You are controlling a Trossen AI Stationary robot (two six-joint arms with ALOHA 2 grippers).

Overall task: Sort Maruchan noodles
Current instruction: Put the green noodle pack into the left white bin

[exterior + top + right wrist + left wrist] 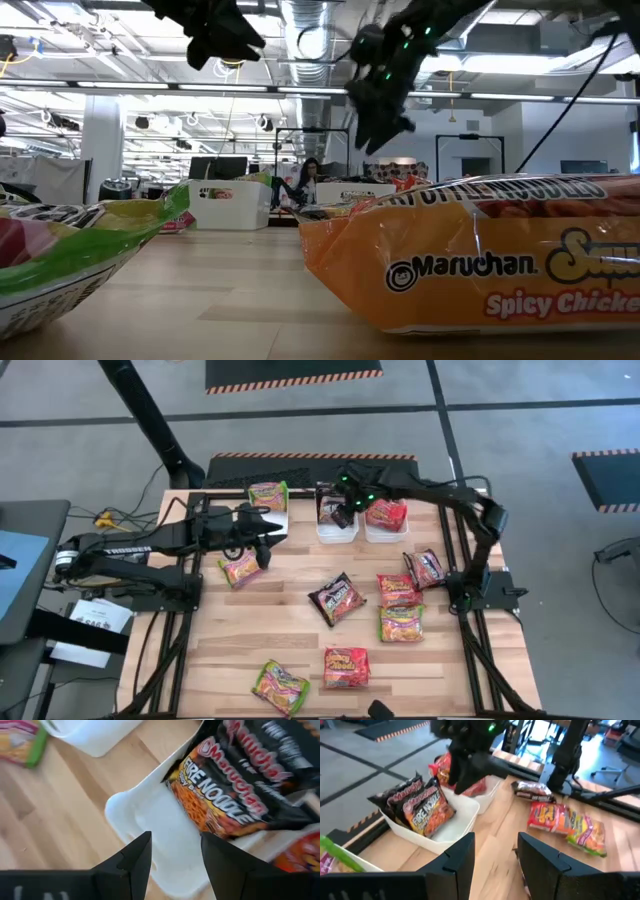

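Three white tubs stand along the table's far edge. The left tub holds a green-edged packet [268, 495], the middle tub [337, 532] black packets [225, 795], and the right tub red-orange packets [386, 514]. My right gripper [176, 837] hovers open over the middle tub [150, 810], above the black packets and touching nothing. My left gripper [496, 840] is open and empty, raised above the table beside a green-edged packet [240, 568] lying flat. Several more packets lie flat on the table: black [337, 598], red-orange [397, 588], green-edged [401, 623].
More packets lie near the near edge: a red-orange one [346, 667] and a green-edged one [280, 687]. Another black packet [427, 567] lies by the right arm's base. Bare wood lies between the left arm and the black packet. A person sits far off in the room [305, 180].
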